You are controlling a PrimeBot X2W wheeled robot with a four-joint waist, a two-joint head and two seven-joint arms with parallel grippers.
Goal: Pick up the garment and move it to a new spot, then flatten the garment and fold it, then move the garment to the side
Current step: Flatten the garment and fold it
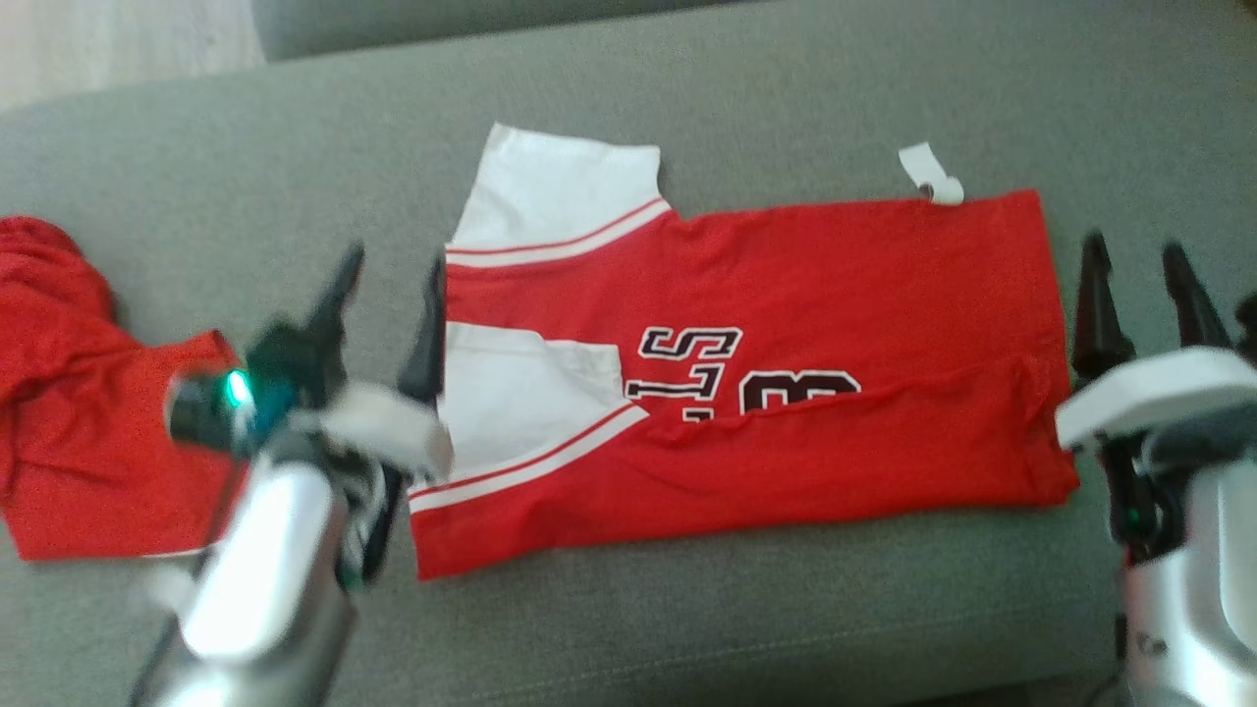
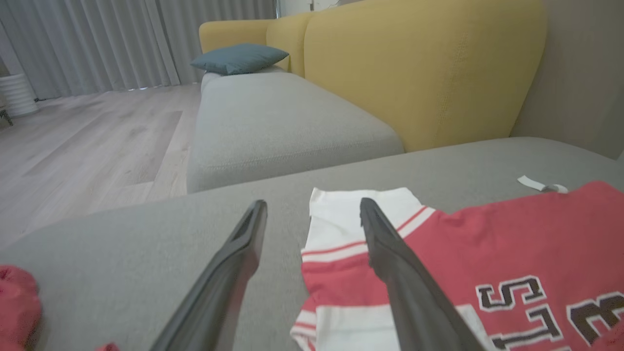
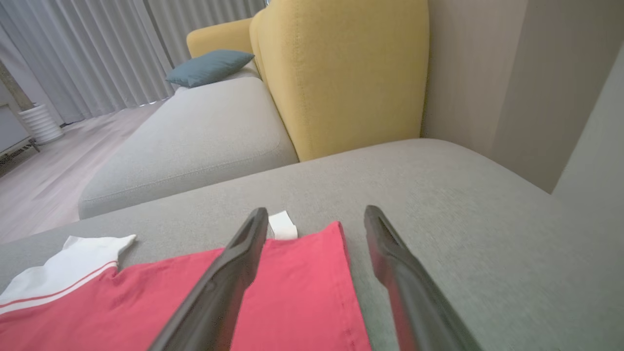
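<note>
Left hand (image 1: 391,260) open, empty, at frame-left edge of garment (image 1: 835,295); right hand (image 1: 1133,245) open, empty, at frame-right edge. Risk: single-layer pinch undoes fold.

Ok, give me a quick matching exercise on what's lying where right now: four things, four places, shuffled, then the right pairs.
Things:
1 jersey
2 crumpled red garment
3 white tag
4 teal pillow

Places:
A on the far sofa seat
B at the head view's left edge
C middle of the grey cushion, partly folded
D at the jersey's far edge

Pairs: 1-C, 2-B, 3-D, 4-A
</note>
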